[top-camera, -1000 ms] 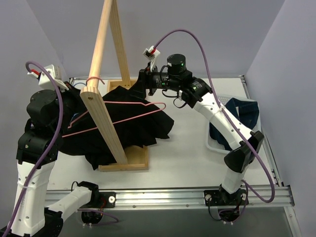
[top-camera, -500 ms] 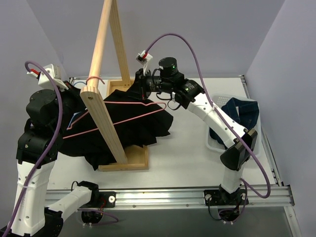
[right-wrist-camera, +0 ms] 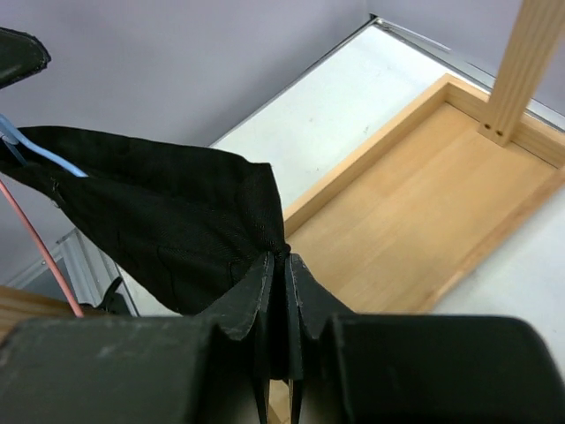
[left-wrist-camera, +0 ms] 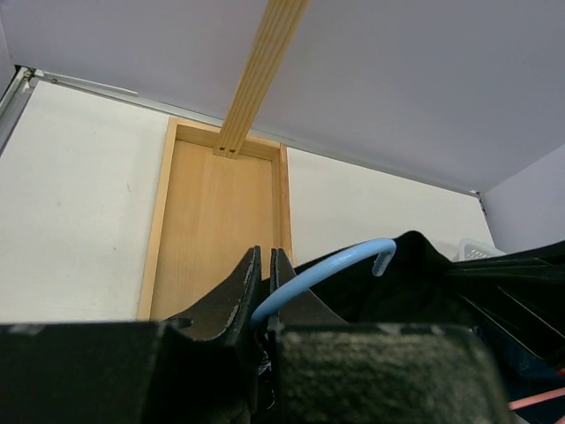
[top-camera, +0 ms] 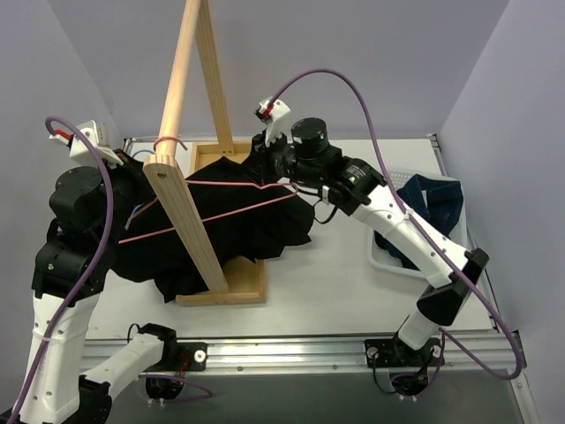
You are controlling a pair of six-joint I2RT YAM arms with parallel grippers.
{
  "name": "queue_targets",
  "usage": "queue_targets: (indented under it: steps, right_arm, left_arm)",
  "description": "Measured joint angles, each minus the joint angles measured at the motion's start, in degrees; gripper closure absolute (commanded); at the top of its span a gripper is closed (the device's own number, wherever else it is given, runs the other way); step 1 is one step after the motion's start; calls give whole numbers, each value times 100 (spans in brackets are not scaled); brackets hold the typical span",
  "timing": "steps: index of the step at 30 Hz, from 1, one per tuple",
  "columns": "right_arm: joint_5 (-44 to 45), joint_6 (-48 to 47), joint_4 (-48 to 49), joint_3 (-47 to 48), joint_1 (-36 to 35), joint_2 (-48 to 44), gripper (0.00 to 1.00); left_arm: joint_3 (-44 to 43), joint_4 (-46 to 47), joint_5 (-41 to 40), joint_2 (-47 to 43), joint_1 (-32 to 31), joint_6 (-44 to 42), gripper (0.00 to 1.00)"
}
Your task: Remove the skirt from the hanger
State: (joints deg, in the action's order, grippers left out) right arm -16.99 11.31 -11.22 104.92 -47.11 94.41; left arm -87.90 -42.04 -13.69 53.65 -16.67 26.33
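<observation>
we saw left gripper [left-wrist-camera: 266, 256] pinched on blue hook [left-wrist-camera: 328, 262], right gripper [right-wrist-camera: 281, 258] nipping skirt [right-wrist-camera: 168, 221] fabric, above wooden tray [right-wrist-camera: 424, 230]

The right pincer [right-wrist-camera: 279, 265] pinches the black skirt [right-wrist-camera: 168, 221] above a wooden tray [right-wrist-camera: 424, 221].

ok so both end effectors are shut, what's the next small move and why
Probably ease the right end effector away from the left one: it is shut on the skirt edge, while the left end effector clamps the blue hanger hook, anchoring it.
</observation>
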Motion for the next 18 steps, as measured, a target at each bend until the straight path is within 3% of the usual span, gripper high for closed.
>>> queue_targets:
  steps: [8,18]
  right_arm:
    - [577,138,186,-1141,-57,-1016,100]
    - [632,485,568,-2256,205,-1969,100]
  left_arm:
    - [122,170,168,-61,-101,181,98]
    - [195,201,577,-42,-216,306,98]
